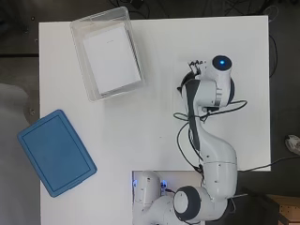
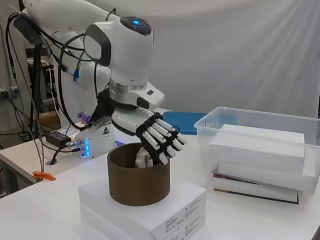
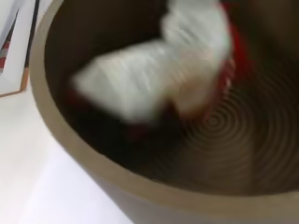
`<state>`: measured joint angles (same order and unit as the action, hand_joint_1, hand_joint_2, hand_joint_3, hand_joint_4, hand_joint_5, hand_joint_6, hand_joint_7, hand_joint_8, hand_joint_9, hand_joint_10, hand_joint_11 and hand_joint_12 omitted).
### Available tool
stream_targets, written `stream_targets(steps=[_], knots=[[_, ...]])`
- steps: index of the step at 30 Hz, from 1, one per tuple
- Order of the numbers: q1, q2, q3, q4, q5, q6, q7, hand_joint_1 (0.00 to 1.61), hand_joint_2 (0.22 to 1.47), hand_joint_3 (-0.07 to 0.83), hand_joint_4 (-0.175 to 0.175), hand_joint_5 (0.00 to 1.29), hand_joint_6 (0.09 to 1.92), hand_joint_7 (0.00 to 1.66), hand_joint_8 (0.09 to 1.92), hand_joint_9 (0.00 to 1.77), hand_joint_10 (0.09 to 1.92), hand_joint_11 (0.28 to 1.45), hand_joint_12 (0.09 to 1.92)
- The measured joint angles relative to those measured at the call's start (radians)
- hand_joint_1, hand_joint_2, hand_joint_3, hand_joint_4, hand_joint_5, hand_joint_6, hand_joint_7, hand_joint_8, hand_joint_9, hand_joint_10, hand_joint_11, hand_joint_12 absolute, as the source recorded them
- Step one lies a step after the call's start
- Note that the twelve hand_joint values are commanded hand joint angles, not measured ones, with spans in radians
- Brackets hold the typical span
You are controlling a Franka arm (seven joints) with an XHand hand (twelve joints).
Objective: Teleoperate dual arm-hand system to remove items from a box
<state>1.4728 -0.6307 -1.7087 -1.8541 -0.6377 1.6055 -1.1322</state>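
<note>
Hand (image 2: 159,141) hangs over the brown tub (image 2: 138,181) w/ fingers straight, empty. White-and-red item (image 3: 154,79) is falling right below — into the tub, not yet on the floor.

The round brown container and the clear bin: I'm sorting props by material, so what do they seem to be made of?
The round brown container looks like matte cardboard or fibre: dull brown wall, thick rim, and concentric rings on its floor in the wrist view. It could be moulded plastic. The clear bin looks like glossy transparent plastic: the white boxes inside show through its walls.
</note>
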Motion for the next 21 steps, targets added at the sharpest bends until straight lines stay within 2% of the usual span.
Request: stream_targets(steps=[2,8,12,15,18,21], knots=[[-0.006,-0.005,0.025,-0.018,-0.037,0.021,0.031,0.01,0.76,0.005,0.002,0.11,0.09,0.13,0.09,0.27,0.09,0.47,0.09],[-0.154,-0.026,0.231,-0.075,-0.107,0.097,0.134,0.00,0.82,0.015,0.031,0.22,0.09,0.17,0.09,0.27,0.09,0.45,0.09],[-0.226,-0.034,0.375,-0.062,-0.092,0.075,0.225,0.00,0.85,0.017,0.021,0.21,0.09,0.21,0.09,0.28,0.09,0.44,0.09],[-0.289,-0.043,0.503,-0.056,-0.065,0.044,0.311,0.01,0.86,0.007,0.008,0.21,0.09,0.29,0.09,0.36,0.09,0.46,0.09],[-0.382,-0.061,0.683,-0.063,-0.011,-0.003,0.435,0.01,0.85,-0.004,0.005,0.22,0.09,0.41,0.09,0.49,0.09,0.52,0.09],[-0.445,-0.076,0.790,-0.084,0.051,-0.037,0.540,0.02,0.83,-0.013,0.007,0.20,0.09,0.42,0.09,0.49,0.09,0.53,0.09]])
